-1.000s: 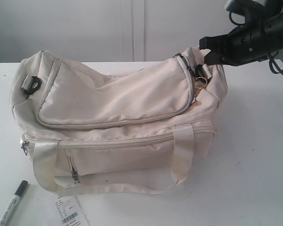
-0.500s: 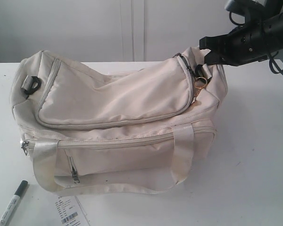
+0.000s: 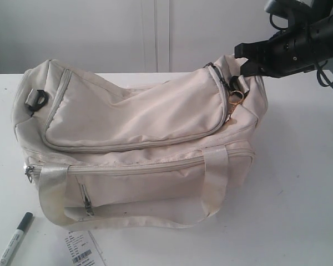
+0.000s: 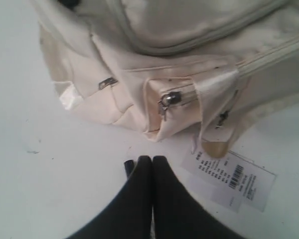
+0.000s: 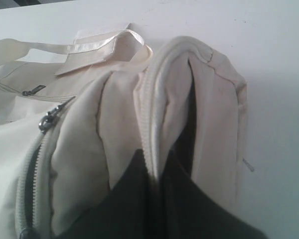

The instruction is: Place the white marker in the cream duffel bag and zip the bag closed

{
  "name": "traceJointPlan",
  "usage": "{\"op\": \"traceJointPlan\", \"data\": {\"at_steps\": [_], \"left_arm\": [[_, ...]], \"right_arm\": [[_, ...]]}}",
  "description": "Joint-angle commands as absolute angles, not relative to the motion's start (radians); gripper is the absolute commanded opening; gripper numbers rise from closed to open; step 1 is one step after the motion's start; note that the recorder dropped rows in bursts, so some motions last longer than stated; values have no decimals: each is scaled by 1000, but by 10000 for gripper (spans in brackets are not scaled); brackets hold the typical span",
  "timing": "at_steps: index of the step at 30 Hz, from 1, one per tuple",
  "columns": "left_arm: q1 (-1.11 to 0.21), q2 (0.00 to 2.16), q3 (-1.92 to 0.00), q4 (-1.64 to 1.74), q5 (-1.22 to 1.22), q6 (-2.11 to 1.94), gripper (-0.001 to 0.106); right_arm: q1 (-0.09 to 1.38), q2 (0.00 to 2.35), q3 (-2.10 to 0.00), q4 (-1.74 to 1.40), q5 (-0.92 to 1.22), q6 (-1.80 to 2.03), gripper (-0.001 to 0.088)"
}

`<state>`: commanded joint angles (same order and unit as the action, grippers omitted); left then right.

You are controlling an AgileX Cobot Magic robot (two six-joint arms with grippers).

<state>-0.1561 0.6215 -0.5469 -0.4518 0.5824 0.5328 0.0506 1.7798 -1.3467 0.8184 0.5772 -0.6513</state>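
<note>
The cream duffel bag [image 3: 133,127] lies on the white table, its right end lifted. My right gripper [image 3: 245,62] is shut on the zippered edge of the bag's top flap [image 5: 148,114], and dark lining shows in the gap beside it. A gold charm [image 3: 236,98] hangs just below. The white marker [image 3: 14,239] lies on the table at the front left, dark cap pointing away. In the left wrist view my left gripper [image 4: 152,159] hovers shut and empty, with only the marker's cap [image 4: 129,167] showing from under its fingers.
A white barcode label [image 3: 84,249] lies on the table by the bag's front strap handle [image 3: 213,183]. A side zipper pull [image 4: 167,101] sits at the bag's near corner. The table's front edge is out of view.
</note>
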Motion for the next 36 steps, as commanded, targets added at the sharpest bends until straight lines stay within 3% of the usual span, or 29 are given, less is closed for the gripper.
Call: {"op": "traceJointPlan", "data": {"at_steps": [13,36], "left_arm": [[-274,800,-662,-538,608,639,0],[-616,1046,-785,-561,340,662,0]], "right_arm": [[51,1780,-1347,818,577,-651,0],[51,1780,-1347,818,577,-651,0]]}}
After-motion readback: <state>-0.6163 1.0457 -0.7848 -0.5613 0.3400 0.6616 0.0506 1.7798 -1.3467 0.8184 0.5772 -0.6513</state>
